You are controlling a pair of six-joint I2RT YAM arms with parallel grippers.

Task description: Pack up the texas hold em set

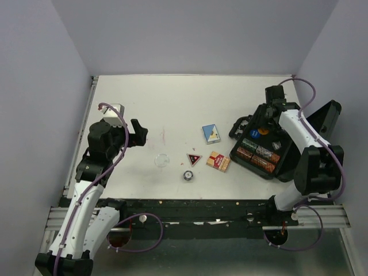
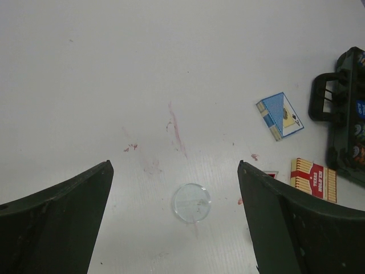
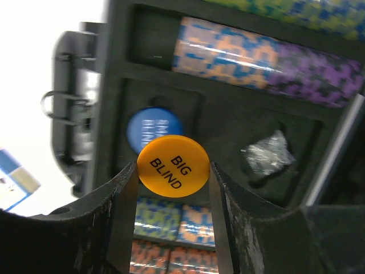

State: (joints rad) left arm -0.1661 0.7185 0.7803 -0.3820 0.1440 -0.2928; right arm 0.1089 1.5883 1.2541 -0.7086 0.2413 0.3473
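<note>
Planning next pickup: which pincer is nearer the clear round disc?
Left. The left pincer sits open near the clear round disc; the right pincer holds an orange round marker far off, over the black hinged case.

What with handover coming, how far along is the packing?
Done: chip rows and the blue marker sit in the open case. In hand: the right gripper holds the orange marker over it. Remaining: blue card box, red card box, triangular marker, clear marker and a small round piece lie on the table; left gripper open.

The open case (image 1: pixel 259 154) sits at the desk's (image 1: pixel 172 103) right side; blue box (image 1: pixel 211 133), red box (image 1: pixel 218 161) and triangle (image 1: pixel 194 159) lie left of it.
</note>
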